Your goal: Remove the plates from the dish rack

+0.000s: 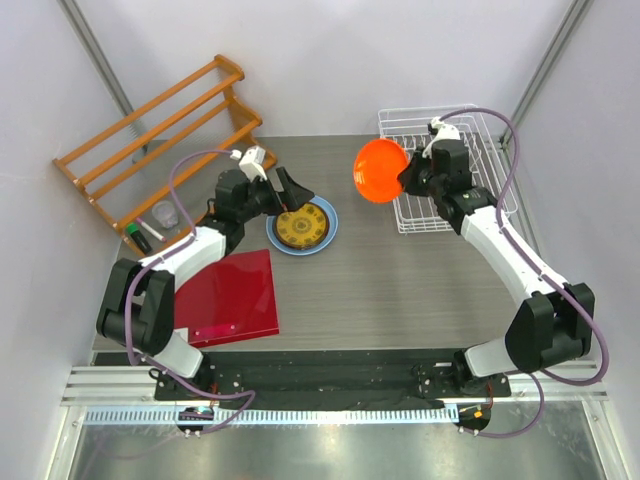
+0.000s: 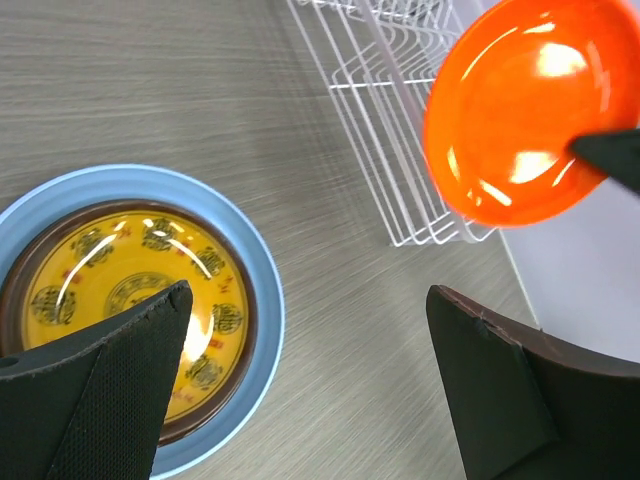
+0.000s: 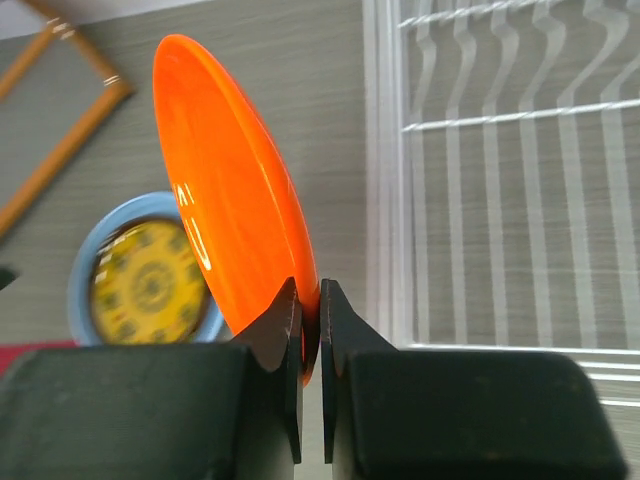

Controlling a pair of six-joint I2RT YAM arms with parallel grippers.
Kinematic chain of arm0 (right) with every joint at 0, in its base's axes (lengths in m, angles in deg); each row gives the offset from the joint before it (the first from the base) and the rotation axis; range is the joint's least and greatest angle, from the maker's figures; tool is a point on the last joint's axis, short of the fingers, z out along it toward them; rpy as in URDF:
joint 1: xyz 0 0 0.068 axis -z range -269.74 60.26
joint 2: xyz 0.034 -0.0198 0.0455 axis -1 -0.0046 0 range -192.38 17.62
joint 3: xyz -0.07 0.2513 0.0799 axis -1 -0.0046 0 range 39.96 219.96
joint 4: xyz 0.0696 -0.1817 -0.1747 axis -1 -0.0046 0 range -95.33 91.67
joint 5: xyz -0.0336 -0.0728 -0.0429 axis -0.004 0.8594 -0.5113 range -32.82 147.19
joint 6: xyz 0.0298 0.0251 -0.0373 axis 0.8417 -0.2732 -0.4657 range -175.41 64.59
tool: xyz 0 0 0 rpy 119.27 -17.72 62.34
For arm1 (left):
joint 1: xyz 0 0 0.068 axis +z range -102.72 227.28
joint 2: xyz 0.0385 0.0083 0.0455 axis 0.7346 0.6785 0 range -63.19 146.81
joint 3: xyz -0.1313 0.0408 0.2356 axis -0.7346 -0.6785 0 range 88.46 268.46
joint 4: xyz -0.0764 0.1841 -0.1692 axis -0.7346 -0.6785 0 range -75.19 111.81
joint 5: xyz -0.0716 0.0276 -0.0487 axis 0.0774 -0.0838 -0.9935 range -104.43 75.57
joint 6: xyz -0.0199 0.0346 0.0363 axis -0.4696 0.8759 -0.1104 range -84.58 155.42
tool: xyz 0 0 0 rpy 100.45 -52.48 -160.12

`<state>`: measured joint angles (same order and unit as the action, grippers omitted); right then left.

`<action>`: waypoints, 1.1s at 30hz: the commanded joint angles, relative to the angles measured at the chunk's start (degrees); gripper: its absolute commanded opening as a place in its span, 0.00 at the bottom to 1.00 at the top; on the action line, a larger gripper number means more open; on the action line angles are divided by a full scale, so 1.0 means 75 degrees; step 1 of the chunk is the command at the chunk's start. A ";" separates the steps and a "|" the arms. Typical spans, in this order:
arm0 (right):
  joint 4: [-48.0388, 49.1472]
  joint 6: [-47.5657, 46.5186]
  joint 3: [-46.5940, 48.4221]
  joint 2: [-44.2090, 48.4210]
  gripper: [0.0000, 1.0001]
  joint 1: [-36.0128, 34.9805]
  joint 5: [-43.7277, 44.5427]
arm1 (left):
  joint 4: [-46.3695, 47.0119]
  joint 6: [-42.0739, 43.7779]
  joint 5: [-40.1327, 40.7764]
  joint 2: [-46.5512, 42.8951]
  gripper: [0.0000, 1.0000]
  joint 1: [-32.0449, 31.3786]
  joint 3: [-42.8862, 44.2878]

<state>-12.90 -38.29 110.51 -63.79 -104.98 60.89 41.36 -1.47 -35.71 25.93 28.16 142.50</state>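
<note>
- Right tool (image 3: pixel 310 300) — jaws nearly closed, pinching the rim of the orange plate (image 3: pixel 235 180). The grip takes only a narrow bite of the edge.
- Orange plate — held on edge in the air, above the table (image 1: pixel 400 290) and just left of the dish rack (image 1: pixel 412 215). It touches neither rack nor table.
- Dish rack — white wire, at the far right of the table. No plate shows among the dividers that are in view.
- Stack — the yellow plate (image 2: pixel 130 300) sits inside the light blue plate (image 2: pixel 265 300), left of centre. A dark rim rings the yellow one, and I cannot tell whether that is a separate plate.
- Left tool (image 2: pixel 308 290) — jaws spread wide, holding nothing, hanging just above the stack.
- Step in hand, as I judge it: bringing the orange plate to the open left tool, to hand it over.
- Handling notes:
  - With so thin a rim pinch, a slow carry should keep the plate from pivoting in the grip.
  - The plate should be turned flat before it goes down.
  - It should be centred over the yellow plate — and let go only once it rests there.
  - The left tool sits over the drop spot, and should stay there, open, to take the plate from the right tool.
</note>
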 commanded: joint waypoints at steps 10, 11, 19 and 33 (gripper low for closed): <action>0.2621 0.2742 -0.1296 0.0202 0.01 -0.0229 -0.3646 | 0.1963 -0.0742 -0.0433 0.0527 0.97 -0.0170 -0.0256; 0.2680 0.2790 -0.1320 0.0190 0.01 -0.0264 -0.3751 | 0.2068 -0.0742 -0.0398 0.0562 0.96 -0.0182 -0.0279; 0.2962 0.2967 -0.1437 -0.0056 0.02 -0.0697 -0.3939 | 0.2444 -0.0789 -0.0234 0.0609 0.90 -0.0252 -0.0397; 0.3735 0.3423 -0.1461 -0.0723 0.02 -0.0803 -0.4794 | 0.2491 -0.0883 -0.0631 0.0843 0.08 -0.0252 -0.0303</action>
<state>7.76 -15.64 98.42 -68.55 -109.48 33.39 58.54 -9.22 -40.43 30.81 26.13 139.72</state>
